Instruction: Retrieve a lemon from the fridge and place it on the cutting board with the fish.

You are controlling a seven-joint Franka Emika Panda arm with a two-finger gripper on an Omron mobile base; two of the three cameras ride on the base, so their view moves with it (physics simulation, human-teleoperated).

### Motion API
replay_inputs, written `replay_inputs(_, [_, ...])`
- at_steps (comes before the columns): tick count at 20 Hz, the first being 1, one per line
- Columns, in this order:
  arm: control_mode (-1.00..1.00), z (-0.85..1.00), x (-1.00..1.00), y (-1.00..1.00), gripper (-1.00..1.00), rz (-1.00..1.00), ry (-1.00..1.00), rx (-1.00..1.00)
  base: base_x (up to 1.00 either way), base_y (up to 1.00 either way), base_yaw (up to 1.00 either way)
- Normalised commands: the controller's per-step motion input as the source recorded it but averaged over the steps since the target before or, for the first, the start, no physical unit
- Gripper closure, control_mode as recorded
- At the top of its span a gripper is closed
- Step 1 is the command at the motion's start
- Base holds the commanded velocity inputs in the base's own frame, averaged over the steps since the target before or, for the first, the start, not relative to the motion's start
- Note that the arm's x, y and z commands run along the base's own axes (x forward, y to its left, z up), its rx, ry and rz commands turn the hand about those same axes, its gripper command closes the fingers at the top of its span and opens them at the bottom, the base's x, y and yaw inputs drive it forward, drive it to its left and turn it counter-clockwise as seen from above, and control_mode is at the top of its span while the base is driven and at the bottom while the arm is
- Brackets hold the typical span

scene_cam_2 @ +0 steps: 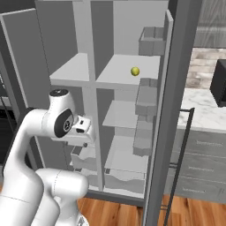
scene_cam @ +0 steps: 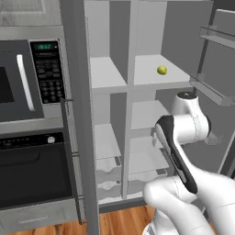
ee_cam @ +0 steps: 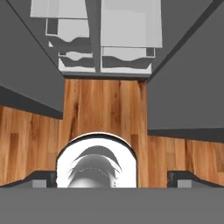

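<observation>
Holding the two-finger dark-tipped claw (ee_cam: 112, 178) wide open, nothing between the jaws; pointing it down over the warm brown plank floor (ee_cam: 105, 105), with the lowest pale drawers of the fridge lying ahead of the tips; keeping the wrist folded in low, in front of the middle shelves.

Facing the tall dark-grey two-door fridge (scene_cam: 131, 46) with both doors swung wide and its pale grey shelves split by a central upright; noting the small yellow-green round lemon (scene_cam: 161, 70) sitting alone on an upper shelf in the right-hand compartment, toward the middle of that shelf, well above the claw and apart from it; seeing it likewise from the right base camera (scene_cam_2: 135, 71), just left of the grey door bins.

Passing the black-fronted microwave (scene_cam: 23, 78) and the dark oven (scene_cam: 32, 170) stacked to the left of the fridge; glimpsing a pale marbled bench (scene_cam_2: 198, 110) beyond the right door.

Judging the step in hand as the reach for the fruit, with the fridge already open and the grasp not yet begun; needing next to raise the arm, tip the claw from downward to forward, and bring the jaws in over the shelf edge either side of the lemon before closing; watching for the shelf above and for the fruit rolling off at a nudge.
</observation>
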Motion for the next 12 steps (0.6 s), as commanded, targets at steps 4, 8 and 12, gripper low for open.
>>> replay_inputs(4, [-1.0,0.27,-0.12,0.0,-1.0,-0.04,0.04,0.08,0.0,0.0,0.0])
replay_inputs(8, [-1.0,0.2,-0.19,0.0,-1.0,0.0,0.0,0.12,0.0,0.0,0.0])
replay_inputs(12, [-1.0,-0.01,-0.02,0.25,-1.0,0.0,0.0,0.01,0.0,0.0,0.0])
